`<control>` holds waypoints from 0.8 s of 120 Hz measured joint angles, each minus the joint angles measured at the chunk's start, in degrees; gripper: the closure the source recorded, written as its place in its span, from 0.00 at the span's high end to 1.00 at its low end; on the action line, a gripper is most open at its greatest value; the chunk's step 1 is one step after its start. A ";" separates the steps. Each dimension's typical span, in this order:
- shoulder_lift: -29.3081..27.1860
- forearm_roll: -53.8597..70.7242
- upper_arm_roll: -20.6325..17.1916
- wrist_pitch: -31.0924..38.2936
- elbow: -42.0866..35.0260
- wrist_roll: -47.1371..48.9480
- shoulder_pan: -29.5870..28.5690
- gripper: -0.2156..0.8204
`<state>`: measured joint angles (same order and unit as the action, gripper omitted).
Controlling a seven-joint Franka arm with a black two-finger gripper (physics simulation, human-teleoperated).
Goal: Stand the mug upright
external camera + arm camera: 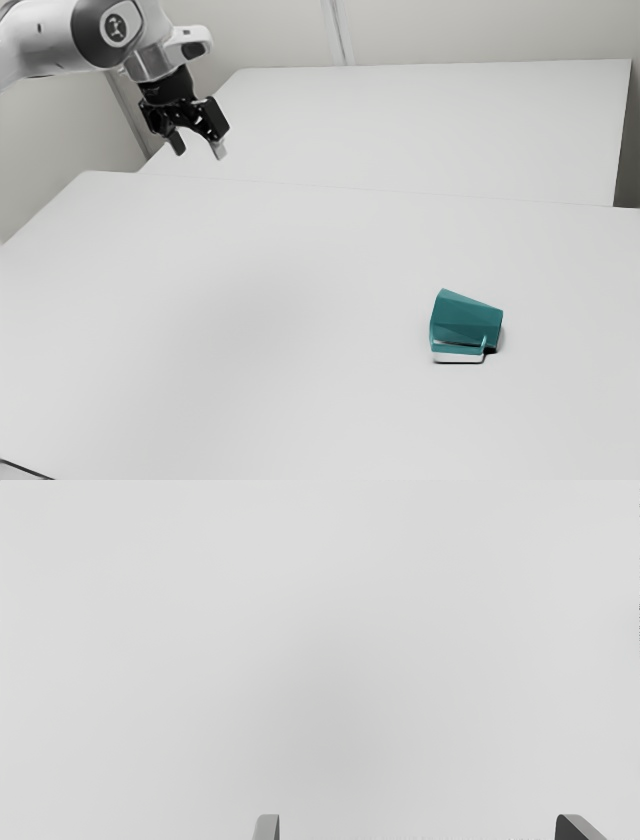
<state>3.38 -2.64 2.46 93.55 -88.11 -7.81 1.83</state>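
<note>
A teal mug lies on its side on the white table, toward the exterior view's right, its handle on the side facing that camera. My gripper hangs high above the table at the exterior view's upper left, well apart from the mug. In the wrist view the two fingertips of the gripper stand wide apart with nothing between them, over bare tabletop.
The white table spreads beneath the arm and around the mug. Behind it stands another white surface, with pale walls beyond. A thin dark line crosses the exterior view's lower left corner.
</note>
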 joint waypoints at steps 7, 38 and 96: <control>-0.18 -0.01 0.00 -0.08 -0.04 -0.06 -0.08 0.79; -0.36 -0.56 -0.18 -0.19 -0.62 -0.26 -0.39 0.79; -1.25 -25.90 -7.19 14.41 -19.08 -1.26 -1.40 0.79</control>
<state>2.13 -28.55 -4.73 107.96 -107.19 -9.07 0.43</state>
